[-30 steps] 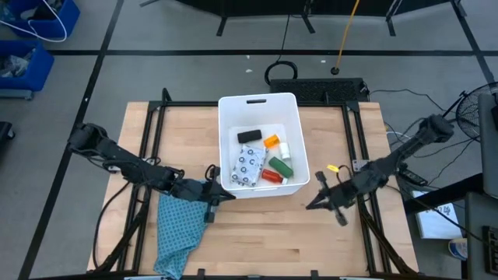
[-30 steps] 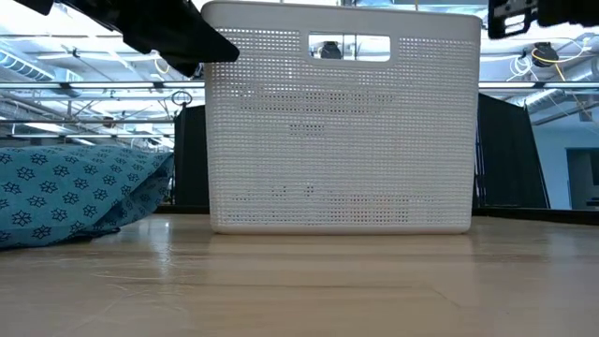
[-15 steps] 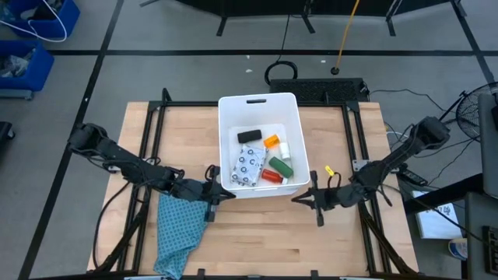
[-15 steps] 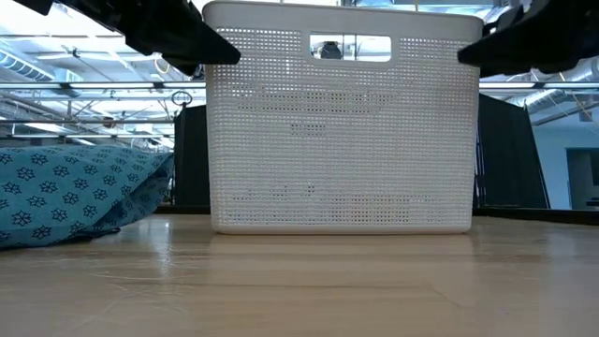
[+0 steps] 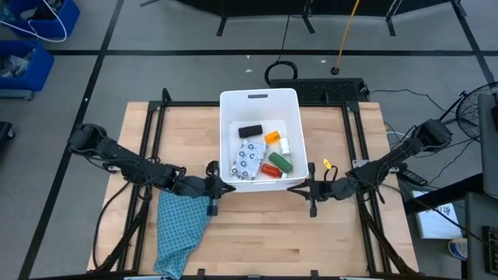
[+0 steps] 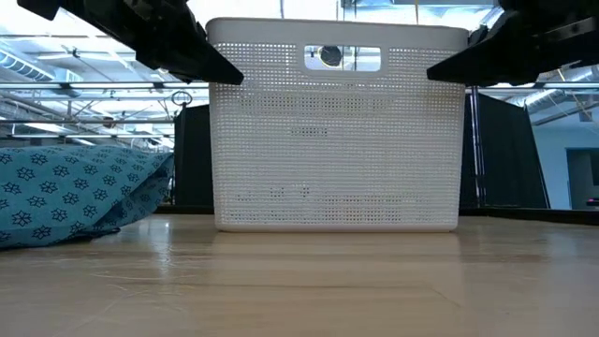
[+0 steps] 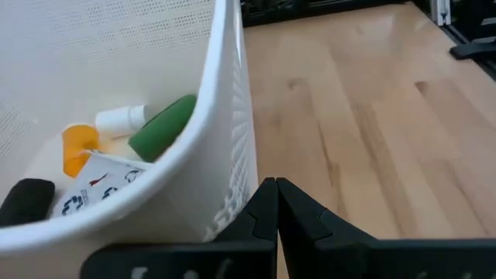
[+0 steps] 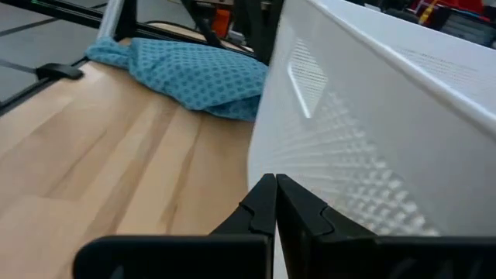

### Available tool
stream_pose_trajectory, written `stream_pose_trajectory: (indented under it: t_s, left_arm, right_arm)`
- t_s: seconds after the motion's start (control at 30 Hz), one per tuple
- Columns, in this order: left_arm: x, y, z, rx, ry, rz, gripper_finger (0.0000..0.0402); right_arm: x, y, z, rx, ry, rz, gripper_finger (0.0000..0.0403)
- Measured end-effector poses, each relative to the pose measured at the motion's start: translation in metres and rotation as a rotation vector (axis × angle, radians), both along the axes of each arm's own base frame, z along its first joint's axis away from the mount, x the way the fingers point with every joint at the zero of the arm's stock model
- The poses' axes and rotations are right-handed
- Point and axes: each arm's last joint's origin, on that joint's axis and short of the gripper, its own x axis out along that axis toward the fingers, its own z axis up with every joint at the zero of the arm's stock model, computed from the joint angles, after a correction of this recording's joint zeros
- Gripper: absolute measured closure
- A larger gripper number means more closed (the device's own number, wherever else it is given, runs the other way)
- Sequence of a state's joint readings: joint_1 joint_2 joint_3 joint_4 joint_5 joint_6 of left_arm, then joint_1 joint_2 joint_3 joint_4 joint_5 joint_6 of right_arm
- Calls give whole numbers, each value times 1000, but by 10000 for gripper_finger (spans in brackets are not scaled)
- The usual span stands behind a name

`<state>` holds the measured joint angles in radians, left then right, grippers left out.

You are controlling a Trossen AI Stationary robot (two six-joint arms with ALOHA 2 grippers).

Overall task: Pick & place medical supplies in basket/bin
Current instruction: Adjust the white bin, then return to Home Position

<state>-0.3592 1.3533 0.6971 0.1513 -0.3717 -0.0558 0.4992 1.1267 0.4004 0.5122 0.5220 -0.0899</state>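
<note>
**Tub flanked at both near corners, all six supplies inside**

Left to right across the wooden counter (image 5: 257,233):

- Large teal patterned cloth (image 5: 180,225), crumpled on the counter at my left, clear of the tub.
- My left jaws (image 5: 212,189): clenched tip to tip, nothing between them, at the tub's near left corner. Wrist view puts the tips just beside the outer wall; contact cannot be confirmed.
- Large white rectangular perforated plastic tub (image 5: 259,96), long axis running away from me, handle slot in the far rim. It lies between my two sets of jaws, so each arm is equally near its own corner.
- Contents, all loose on the tub floor: flat white dark-dotted packet (image 5: 246,162) toward the left wall; black block (image 5: 250,131) beyond it; orange bottle (image 5: 271,138); small white cylinder (image 5: 284,145) by the right wall; green block (image 5: 281,161); red bottle (image 5: 271,170) nearest me.
- My right jaws (image 5: 310,191): also clenched and empty, at the near right corner, close against the wall.

Judgement: no supplies left out on the counter, so the placing looks complete. Any coming move turns on the tub sitting squarely between both closed tips.
</note>
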Motion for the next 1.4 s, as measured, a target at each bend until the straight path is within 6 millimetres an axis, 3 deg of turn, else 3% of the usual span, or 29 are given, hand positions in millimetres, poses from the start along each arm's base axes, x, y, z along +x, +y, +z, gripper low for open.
stream_pose_trajectory:
  t_s: [0.37, 0.5, 0.63, 0.73, 0.87, 1.07, 1.23, 1.4]
  left_arm:
    - [0, 2, -1, 39, 11, 3, 400]
    - [-8, -13, 2, 60, 31, -85, 400]
    - [-21, -27, 23, 104, 113, -151, 400]
    - [-37, -26, 46, 203, 210, -122, 400]
    - [-63, -6, 77, 320, 229, -55, 401]
    - [-106, 34, 112, 282, -28, -39, 401]
    - [-139, 55, 100, 194, -293, -66, 401]
    - [-152, 63, 55, 139, -344, -13, 401]
  right_arm:
    - [6, -11, 0, 12, 13, 23, 403]
    - [3, -4, 13, 4, 0, 106, 403]
    - [-4, -2, 38, -59, 72, 147, 403]
    - [-17, -7, 54, -109, 129, 209, 403]
    - [-35, -26, 71, -118, 105, 212, 403]
    - [-58, -54, 72, -12, 1, 252, 403]
    - [-71, -67, 54, 72, -61, 181, 403]
    - [-72, -68, 35, 112, -125, 209, 403]
